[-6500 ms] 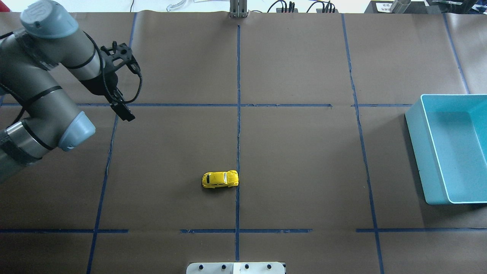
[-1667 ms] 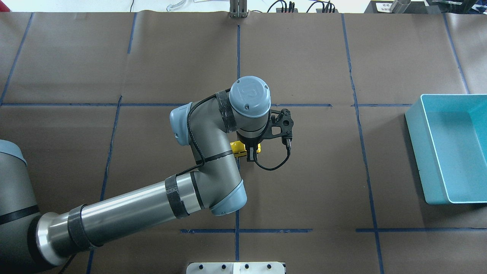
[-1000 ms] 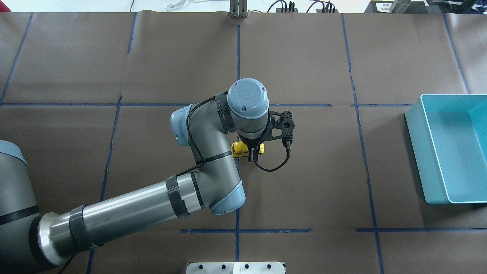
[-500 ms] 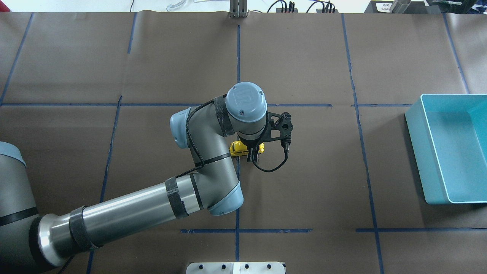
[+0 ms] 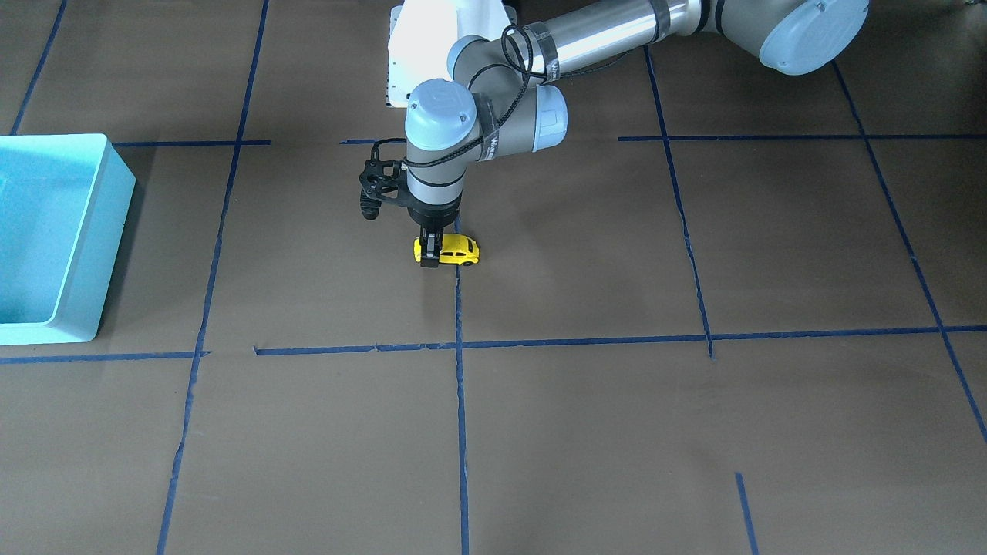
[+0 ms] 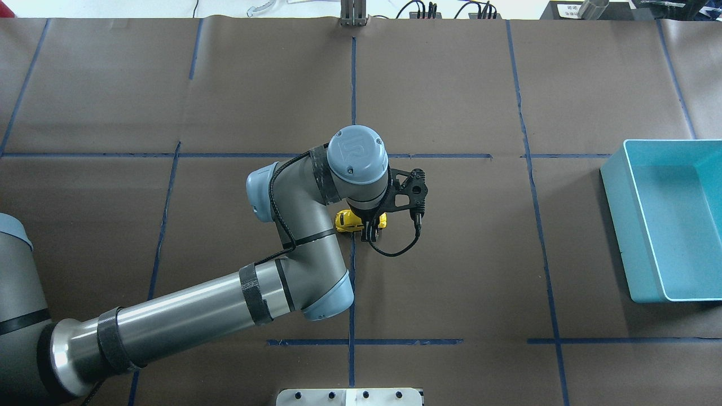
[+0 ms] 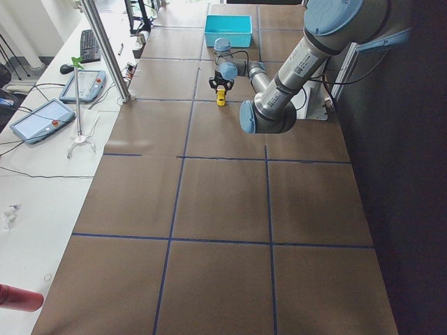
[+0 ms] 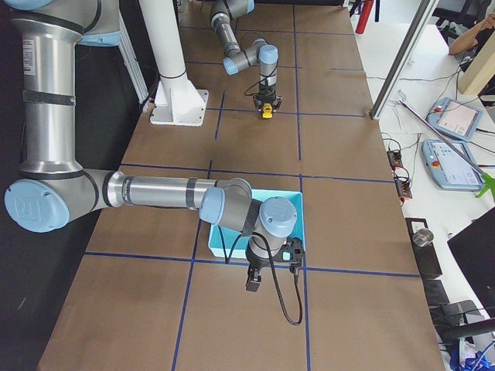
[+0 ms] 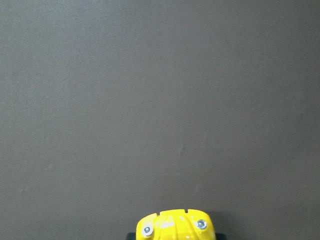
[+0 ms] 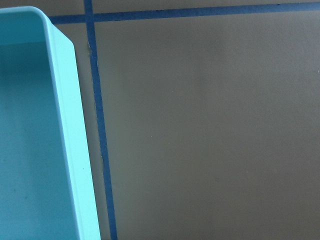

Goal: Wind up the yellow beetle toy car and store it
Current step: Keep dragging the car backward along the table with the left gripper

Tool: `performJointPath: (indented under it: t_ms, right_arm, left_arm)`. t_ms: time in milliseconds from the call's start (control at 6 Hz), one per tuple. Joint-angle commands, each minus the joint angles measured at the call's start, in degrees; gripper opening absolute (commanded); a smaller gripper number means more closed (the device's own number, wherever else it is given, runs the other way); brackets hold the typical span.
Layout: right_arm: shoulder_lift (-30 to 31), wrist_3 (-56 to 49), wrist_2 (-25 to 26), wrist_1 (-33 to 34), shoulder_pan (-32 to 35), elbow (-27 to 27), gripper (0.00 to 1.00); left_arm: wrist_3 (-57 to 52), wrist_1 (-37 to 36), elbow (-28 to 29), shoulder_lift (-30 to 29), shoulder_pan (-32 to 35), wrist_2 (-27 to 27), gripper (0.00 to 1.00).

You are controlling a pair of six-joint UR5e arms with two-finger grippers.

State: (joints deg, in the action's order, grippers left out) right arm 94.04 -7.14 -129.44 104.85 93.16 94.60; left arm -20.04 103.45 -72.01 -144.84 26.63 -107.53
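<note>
The yellow beetle toy car (image 5: pixel 455 250) stands on the brown paper near the table's middle, by a blue tape line. My left gripper (image 5: pixel 429 252) points straight down and is shut on the car's end nearer the bin. The overhead view shows the car (image 6: pixel 345 220) partly hidden under the wrist, with the left gripper (image 6: pixel 369 229) over it. The left wrist view shows only the car's rounded end (image 9: pixel 175 228) at the bottom edge. My right gripper (image 8: pixel 253 283) hangs beside the bin; I cannot tell if it is open or shut.
A teal bin (image 6: pixel 620 225) stands at the table's right end; it also shows in the front view (image 5: pixel 112 247) and the right wrist view (image 10: pixel 70 150). Blue tape lines (image 6: pixel 352 84) grid the brown paper. A white mount plate (image 6: pixel 350 396) sits at the near edge.
The left arm came in from the far left and took hold of the car, which now stands farther from the robot. Over the last seconds it has slid the car a little to the left.
</note>
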Motion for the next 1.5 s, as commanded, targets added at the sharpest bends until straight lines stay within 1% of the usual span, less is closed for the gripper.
performJointPath:
  t_ms: [0,333,1000,1333]
  right_arm:
    - [0.0,-0.1,0.0,0.0,0.0,0.0,1.0]
    - [0.0,-0.1,0.0,0.0,0.0,0.1,1.0]
    - [0.1,-0.1,0.0,0.0,0.0,0.1,1.0]
    - [0.1,-0.1,0.0,0.0,0.0,0.2,1.0]
  left_arm:
    - [0.0,0.1,-2.0,1.9,0.0,-0.1,0.0]
    - [-0.1,0.1,-5.8,5.3,0.2,-0.1,0.0]
    - [-2.3,0.4,-7.6,8.6,0.6,-0.5,0.0]
    - [-2.4,0.5,-10.1,11.4,1.0,-0.6,0.0]
